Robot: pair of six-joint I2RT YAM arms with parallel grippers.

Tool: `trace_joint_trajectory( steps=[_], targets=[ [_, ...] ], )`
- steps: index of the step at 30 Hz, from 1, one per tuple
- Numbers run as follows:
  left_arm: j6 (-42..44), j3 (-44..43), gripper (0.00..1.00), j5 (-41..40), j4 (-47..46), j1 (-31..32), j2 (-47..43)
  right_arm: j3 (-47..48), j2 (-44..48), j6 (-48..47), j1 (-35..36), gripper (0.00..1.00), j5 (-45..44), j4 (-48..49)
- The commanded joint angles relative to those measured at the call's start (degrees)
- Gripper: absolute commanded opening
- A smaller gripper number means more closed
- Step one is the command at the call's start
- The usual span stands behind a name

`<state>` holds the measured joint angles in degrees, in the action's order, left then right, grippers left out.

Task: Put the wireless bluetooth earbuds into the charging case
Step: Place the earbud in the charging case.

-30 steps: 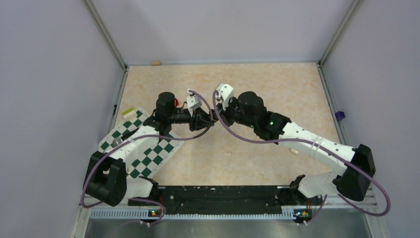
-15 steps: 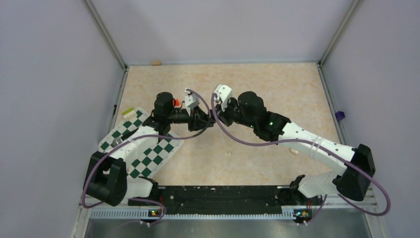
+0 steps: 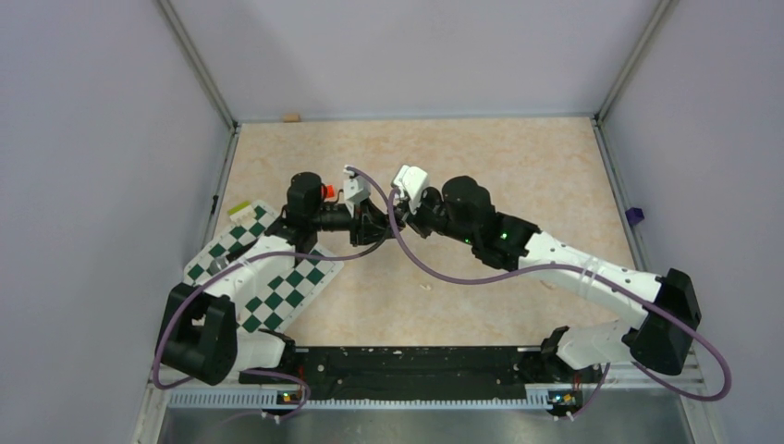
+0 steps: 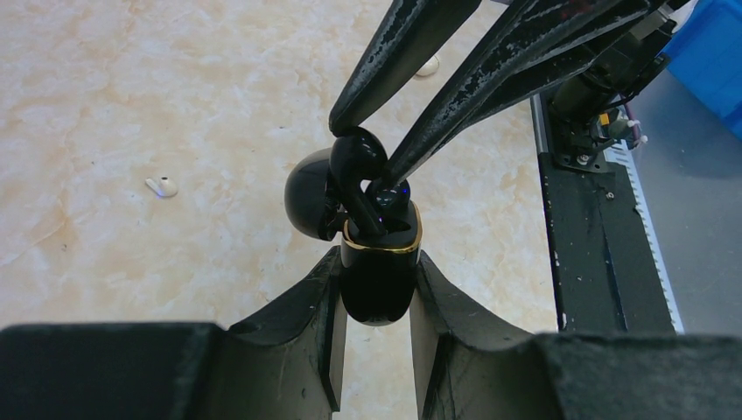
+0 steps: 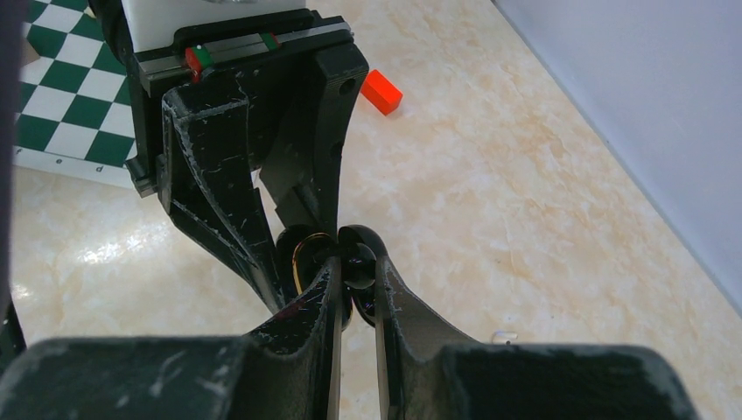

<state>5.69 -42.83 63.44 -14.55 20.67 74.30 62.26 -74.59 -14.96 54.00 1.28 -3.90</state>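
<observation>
Pinching the tiny, slick, probably featherlight earbud [image 4: 354,153] by its bulb, the right gripper [image 5: 356,271] holds its stem at the 12 o'clock mouth of the hard, glossy charging case [image 4: 376,289], itself clamped by its flanks in the left gripper [image 4: 374,262].

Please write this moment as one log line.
left jaws: shut on case | right jaws: shut on earbud | earbud: partly in case
</observation>
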Motion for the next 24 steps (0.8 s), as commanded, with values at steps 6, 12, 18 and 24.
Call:
trace_joint_trajectory(
  steps=[6,12,18,24],
  targets=[
    [-9.8,2.4,0.0,2.5,-16.3,-1.2,-3.2,0.3,1.9,3.2,0.9,0.0,0.9,-0.5],
    [-8.6,2.7,0.0,3.9,-15.8,-1.2,-3.2,0.9,0.2,4.7,0.8,0.0,-1.0,-0.3],
    [-7.9,2.8,0.0,4.6,-15.0,-1.3,-3.7,0.2,-0.2,5.8,0.9,0.0,-3.0,0.8],
    [-6.2,2.8,0.0,4.6,-13.5,-1.3,-3.6,1.1,-0.3,6.2,0.9,0.01,-1.8,0.5]
  ],
)
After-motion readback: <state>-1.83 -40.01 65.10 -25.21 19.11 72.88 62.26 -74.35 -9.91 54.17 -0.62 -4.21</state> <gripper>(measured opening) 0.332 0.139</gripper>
